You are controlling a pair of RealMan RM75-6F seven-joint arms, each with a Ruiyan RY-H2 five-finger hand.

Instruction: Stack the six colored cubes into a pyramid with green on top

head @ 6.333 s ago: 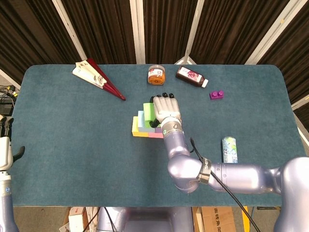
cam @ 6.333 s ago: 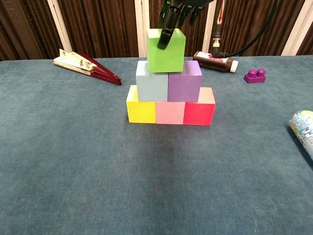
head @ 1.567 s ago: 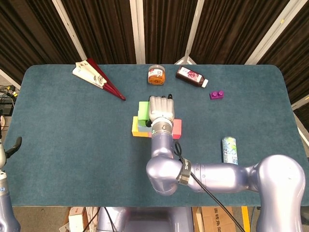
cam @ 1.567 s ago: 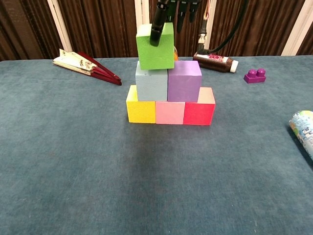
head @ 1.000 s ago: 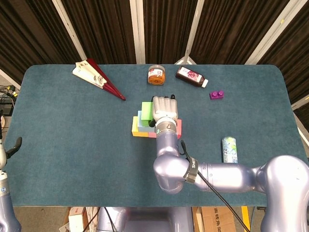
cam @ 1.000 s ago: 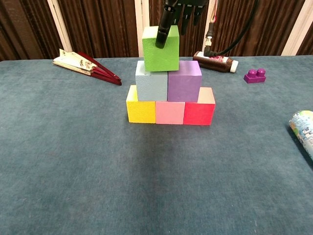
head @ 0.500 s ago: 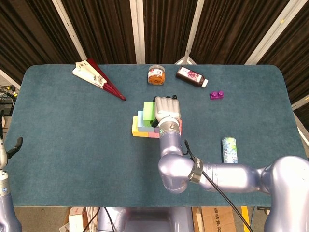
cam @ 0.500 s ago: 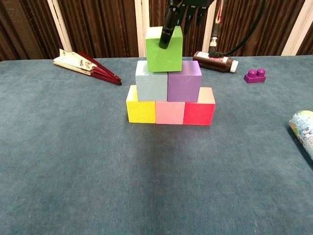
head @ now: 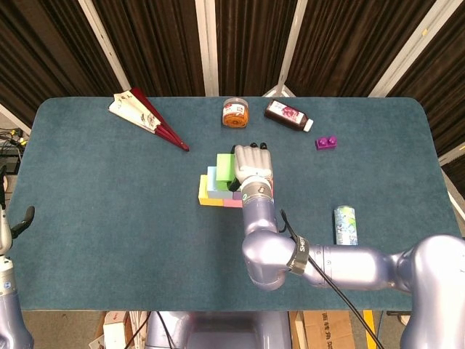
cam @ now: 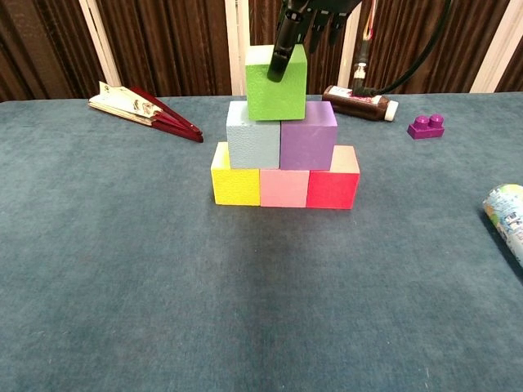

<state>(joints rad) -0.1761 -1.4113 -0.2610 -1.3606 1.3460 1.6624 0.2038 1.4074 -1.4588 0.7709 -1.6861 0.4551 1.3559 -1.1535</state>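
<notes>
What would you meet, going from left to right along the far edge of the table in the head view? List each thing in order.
folded fan → orange-lidded jar → dark sauce bottle → purple toy brick

Open teal table [cam: 122, 269] lies wide before and left of the cube pyramid [cam: 283, 155], while behind it a jar [head: 235, 113] and bottle [head: 288, 115] crowd the rear, with a fan [head: 147, 117] far left and a can [head: 346, 225] at right.
</notes>
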